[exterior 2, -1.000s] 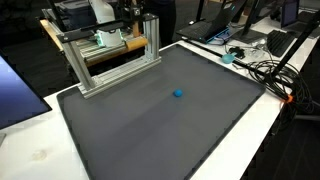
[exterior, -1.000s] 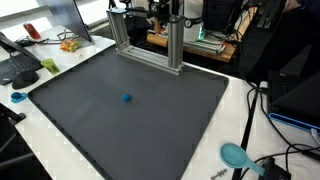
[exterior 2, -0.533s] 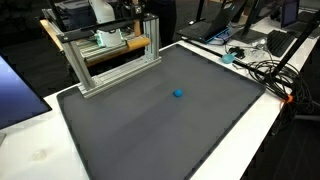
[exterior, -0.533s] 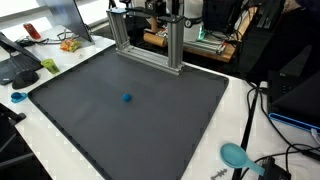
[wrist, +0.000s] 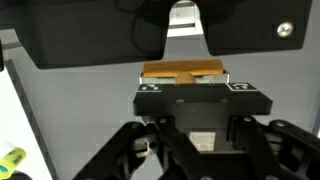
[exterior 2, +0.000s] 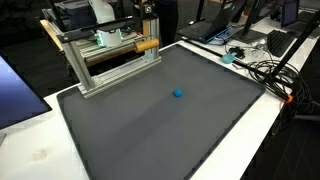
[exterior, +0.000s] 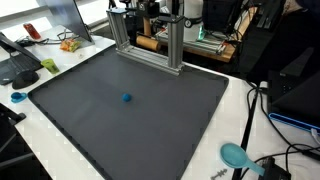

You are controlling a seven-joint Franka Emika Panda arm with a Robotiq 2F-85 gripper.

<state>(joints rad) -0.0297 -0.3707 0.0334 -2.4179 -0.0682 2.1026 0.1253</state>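
Wooden cylinder (wrist: 181, 73) clamped in the end effector (wrist: 183, 82).

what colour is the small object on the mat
The object is blue, clearest in an exterior view.

Close in front of the gripper (wrist: 194, 96) and spreading away from it: a white table (exterior: 233, 112), most of its top covered by a dark grey mat (exterior: 120, 135). Standing on the mat's edge nearest the gripper, an aluminium frame (exterior: 176, 45). Well away from the gripper, near mid-mat, a small blue ball (exterior: 126, 98), alone. Farther off, on the bare white past the mat: a teal scoop (exterior: 236, 155) beside black cables (exterior: 264, 166); at another corner, a small teal cap (exterior: 17, 97).
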